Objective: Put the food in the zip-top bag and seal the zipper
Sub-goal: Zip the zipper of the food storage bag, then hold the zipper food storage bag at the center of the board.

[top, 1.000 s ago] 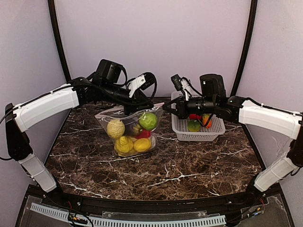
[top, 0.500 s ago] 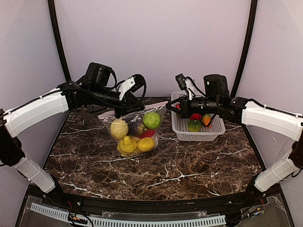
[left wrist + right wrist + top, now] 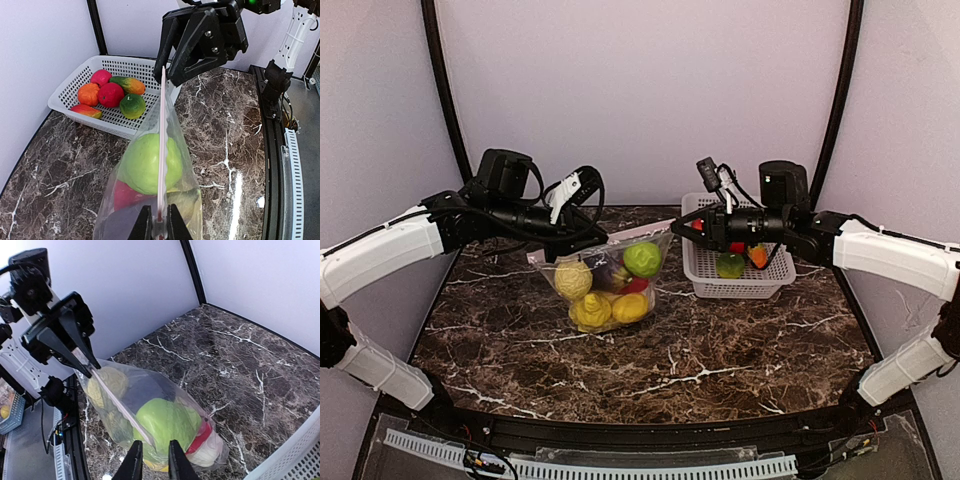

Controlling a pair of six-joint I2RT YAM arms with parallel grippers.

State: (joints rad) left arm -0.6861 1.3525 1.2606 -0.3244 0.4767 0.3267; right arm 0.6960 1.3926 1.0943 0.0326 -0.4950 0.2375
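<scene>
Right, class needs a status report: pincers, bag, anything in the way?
Left pincer shut on zipper. Right pincer at its far end, also shut on it. Bag holds food, more in basket. Nothing in the way.

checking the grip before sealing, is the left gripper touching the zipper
Touching. The left wrist view shows the left gripper pinched shut on the zipper at its near end.

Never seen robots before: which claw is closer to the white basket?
Right. The right claw hangs by the basket's bag-side rim; the left claw grips the bag's left end.
</scene>
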